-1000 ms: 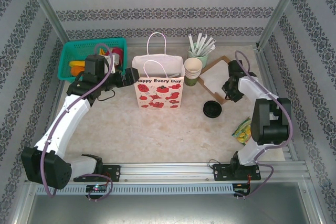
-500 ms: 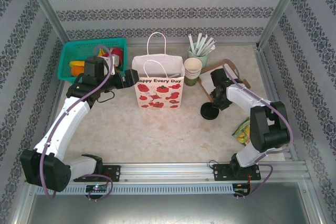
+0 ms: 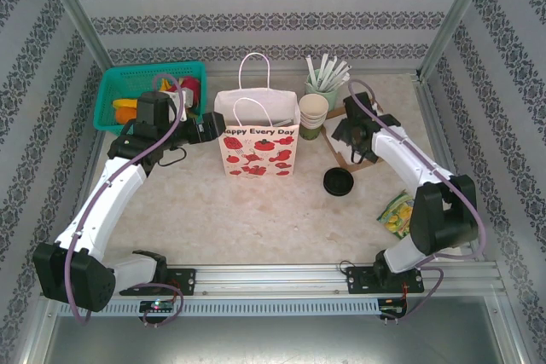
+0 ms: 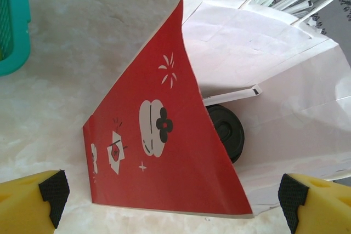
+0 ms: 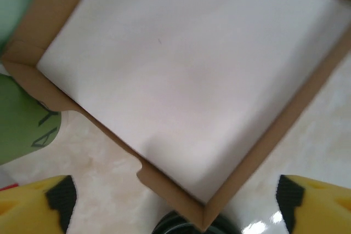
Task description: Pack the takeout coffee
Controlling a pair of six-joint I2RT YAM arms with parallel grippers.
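Note:
The takeout coffee (image 4: 226,132) stands inside the white-and-red paper bag (image 3: 258,147); its round black lid shows past the bag's red side (image 4: 159,135), and its wall is hidden. My left gripper (image 3: 213,128) is at the bag's left end. In the left wrist view the left gripper (image 4: 171,195) is open, its yellow fingers (image 4: 33,201) wide on either side of the bag's end. My right gripper (image 3: 351,141) hangs over the cardboard tray (image 3: 339,156). In the right wrist view the right gripper (image 5: 175,204) is open and holds nothing.
A stack of lidless cups (image 3: 313,117) and a cup of straws (image 3: 324,81) stand right of the bag. Loose black lids (image 3: 339,182) lie in front of the tray. A green basket (image 3: 153,95) sits back left, and a yellow-green packet (image 3: 395,213) lies near right.
My right gripper swung left toward the black lids, then rose back over the tray, and its jaws opened. The lids lie slightly further left. The left arm has not moved.

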